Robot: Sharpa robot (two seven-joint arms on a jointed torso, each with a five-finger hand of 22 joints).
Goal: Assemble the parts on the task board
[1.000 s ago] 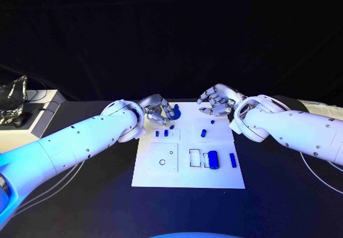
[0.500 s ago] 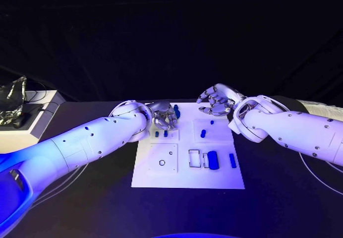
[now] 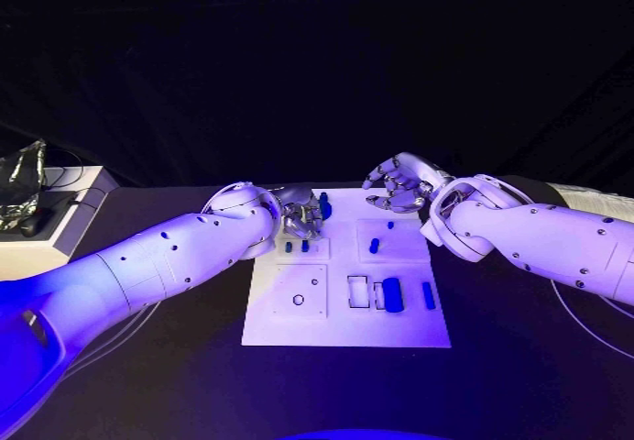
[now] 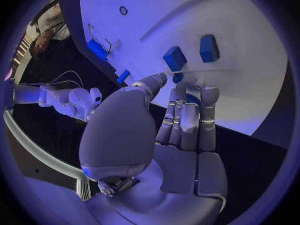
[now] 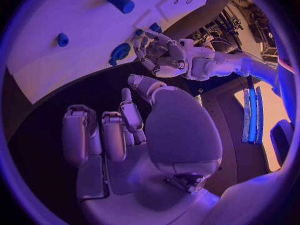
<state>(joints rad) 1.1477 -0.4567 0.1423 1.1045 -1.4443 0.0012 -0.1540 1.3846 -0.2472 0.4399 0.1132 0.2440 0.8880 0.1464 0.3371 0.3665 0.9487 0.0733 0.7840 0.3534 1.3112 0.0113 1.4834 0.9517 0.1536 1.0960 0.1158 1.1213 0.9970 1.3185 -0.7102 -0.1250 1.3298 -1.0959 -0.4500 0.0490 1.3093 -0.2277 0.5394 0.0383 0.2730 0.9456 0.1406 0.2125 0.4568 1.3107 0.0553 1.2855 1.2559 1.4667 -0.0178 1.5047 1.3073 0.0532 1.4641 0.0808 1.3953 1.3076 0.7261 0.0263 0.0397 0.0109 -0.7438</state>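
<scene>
You see white task board (image 3: pixel 346 325) holding blue parts; large blue cylinder (image 3: pixel 392 294) in slot. Left hand (image 3: pixel 301 214) fingers curled at blue part (image 3: pixel 323 205), grasp unclear. Right hand (image 3: pixel 403 184) hovers empty, fingers apart.

Head camera looks down; wrist cameras close behind hands; all share task board (image 3: pixel 346 316).

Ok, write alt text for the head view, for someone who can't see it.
Two white robot arms reach in from either side over a white task board on a black table. The left hand is down at the board's far left corner; the right hand hovers open beyond its far edge. Small blue parts sit on the board.
</scene>
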